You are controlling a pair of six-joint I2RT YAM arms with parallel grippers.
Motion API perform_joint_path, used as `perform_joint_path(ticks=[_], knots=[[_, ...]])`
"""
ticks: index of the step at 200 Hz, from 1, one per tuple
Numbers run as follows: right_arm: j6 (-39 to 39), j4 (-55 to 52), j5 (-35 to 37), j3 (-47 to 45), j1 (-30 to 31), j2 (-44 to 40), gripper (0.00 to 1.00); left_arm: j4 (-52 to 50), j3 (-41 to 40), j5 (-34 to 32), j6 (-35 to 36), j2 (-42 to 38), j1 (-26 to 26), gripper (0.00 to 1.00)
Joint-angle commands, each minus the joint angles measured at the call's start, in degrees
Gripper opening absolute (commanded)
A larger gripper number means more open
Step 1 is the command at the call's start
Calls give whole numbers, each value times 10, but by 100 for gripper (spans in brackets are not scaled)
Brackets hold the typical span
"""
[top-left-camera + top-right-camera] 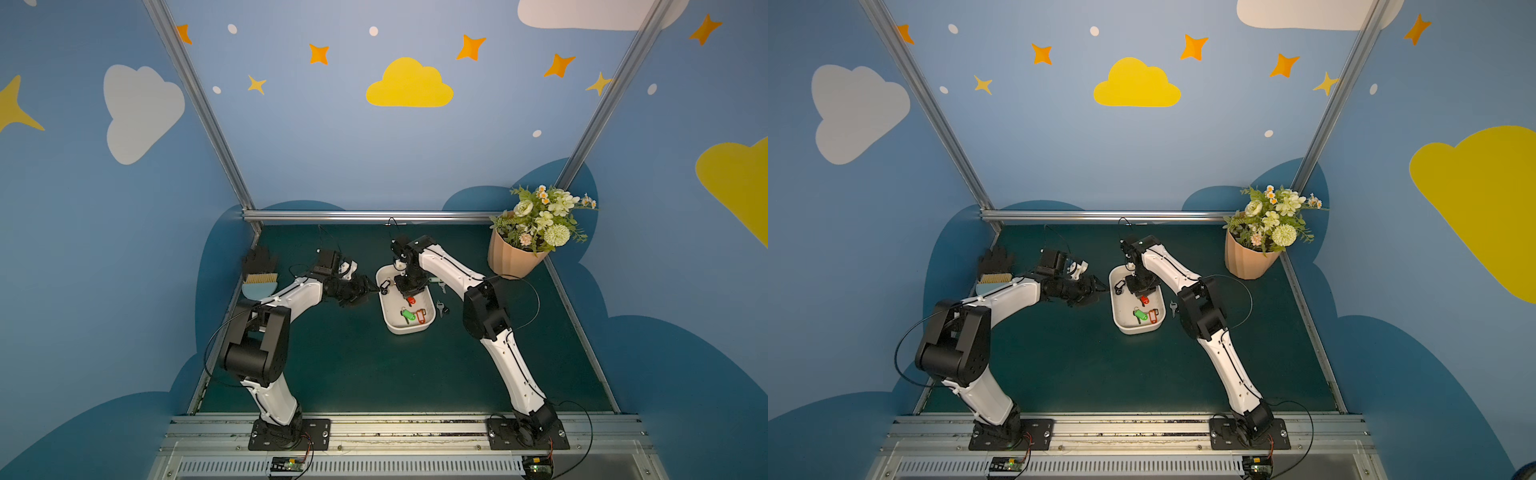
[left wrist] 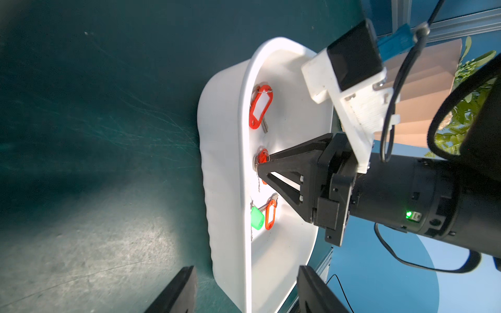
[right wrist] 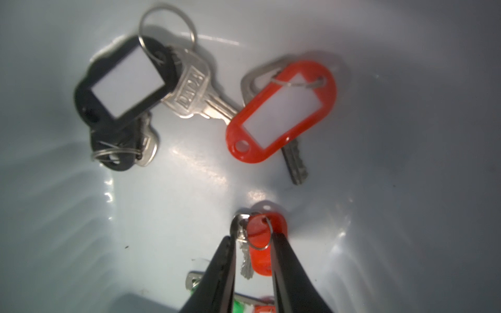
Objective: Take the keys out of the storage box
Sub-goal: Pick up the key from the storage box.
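One white, shallow, round-cornered plastic storage box (image 1: 409, 329) sits mid-table on the dark green mat (image 1: 353, 365), between the two arms. Six small silver metal keys (image 3: 195, 92) on rings lie inside it. Two have black tags (image 3: 120, 86), one a green tag (image 2: 257, 218), and three red or orange ones. Two more mat keys (image 1: 440, 307) lie just right of the box, one nearer and one farther, their tags too small to tell.

The right gripper (image 3: 250, 237) reaches down into the middle of the box. It is pinched on a red-tagged key (image 3: 261, 244), one finger against the key's head and the other against its ring. The left gripper (image 2: 245, 268) is released and wide, grasping nothing, just left of the box. The left wrist view shows the box's end between its fingers.

In both top views the labelled red tag (image 3: 282, 111) is hidden under the right wrist, so only the wrist views show it. Only the right wrist view separates the second black tag (image 3: 116, 151) from the first. The left wrist view shows neither black tag.

One ribbed peach flower pot (image 1: 509, 259) stands far right. One blue-handled brush (image 1: 257, 286) lies far left.
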Motion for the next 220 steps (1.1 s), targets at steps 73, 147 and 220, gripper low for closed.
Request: perform_joint_path(ticks=[73,147,220], knots=[[-16,-18,16,29,12,23,13,-11,6,2,11,0,-1,65],[-2,-17,-12,40,15,4,0,-11,7,1,11,-1,-1,65],[-2,-25,-4,39,16,-49,0,-17,34,-3,8,24,-21,63]])
